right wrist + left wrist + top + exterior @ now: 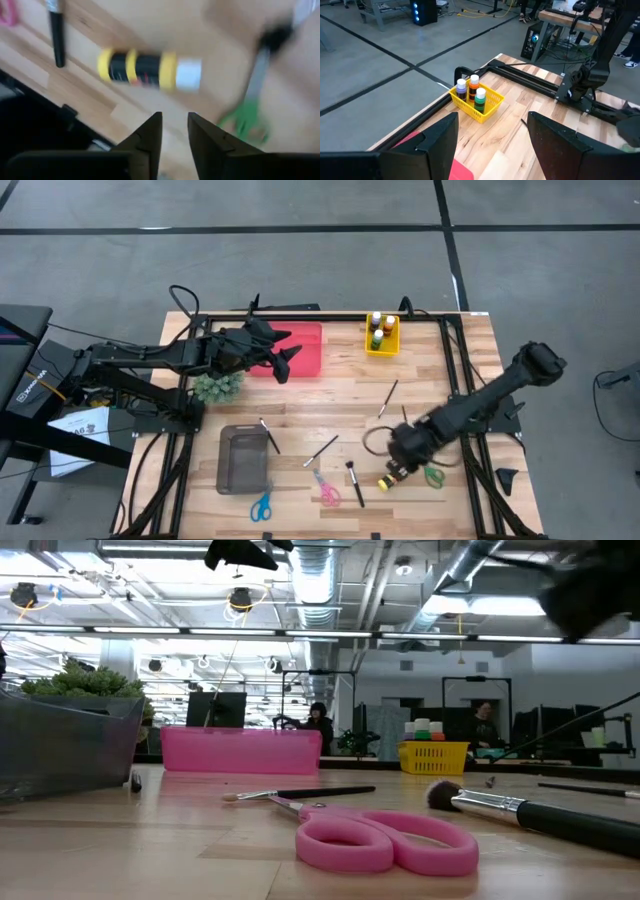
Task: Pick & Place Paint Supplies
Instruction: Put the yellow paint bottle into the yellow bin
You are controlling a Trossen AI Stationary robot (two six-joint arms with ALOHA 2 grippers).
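Observation:
A yellow-and-black paint bottle [150, 67] with a white cap lies on its side on the table near the front right [387, 480]. My right gripper [175, 125] hangs just above it, pointing steeply down. Its fingers stand a narrow gap apart with nothing between them. My left gripper [492, 130] is open and empty, held high over the pink tray [305, 350] at the back. Several paint bottles [472, 92] stand upright in the yellow basket [381, 345]. Thin brushes [320, 450] [387, 398] [270, 435] lie flat on the wood.
Green scissors [245, 120] lie right beside the bottle, with a black-handled brush [354, 483] on its other side. Pink scissors [385, 840] and blue scissors [261, 506] lie near the front edge. A grey bin [245, 460] stands front left, and a fuzzy green tuft [218, 387] behind it.

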